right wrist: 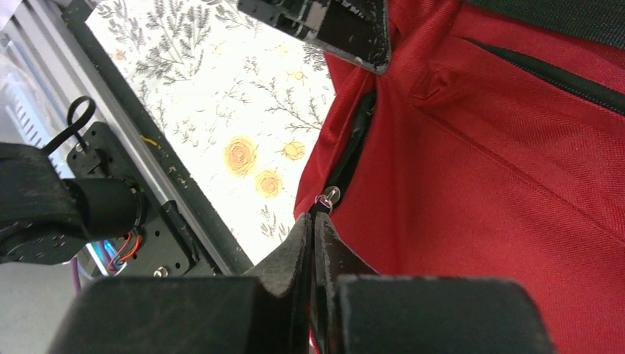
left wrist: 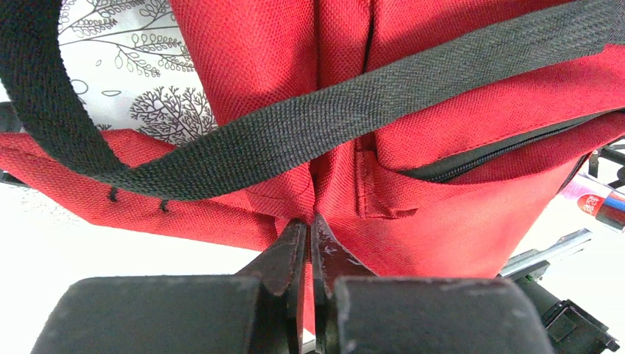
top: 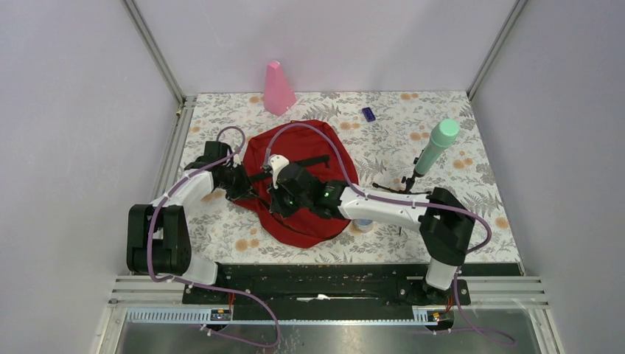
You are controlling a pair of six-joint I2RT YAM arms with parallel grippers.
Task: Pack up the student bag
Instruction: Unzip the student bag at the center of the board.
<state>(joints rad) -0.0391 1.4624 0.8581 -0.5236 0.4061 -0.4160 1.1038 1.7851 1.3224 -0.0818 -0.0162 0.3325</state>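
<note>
Left end effector pinches student bag; right end effector, seemingly zipper.

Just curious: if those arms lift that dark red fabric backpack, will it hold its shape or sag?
Probably sags: the dark red fabric backpack lies slumped flat, cloth creasing where the left gripper pinches it. Likely light; it looks nearly empty.
</note>
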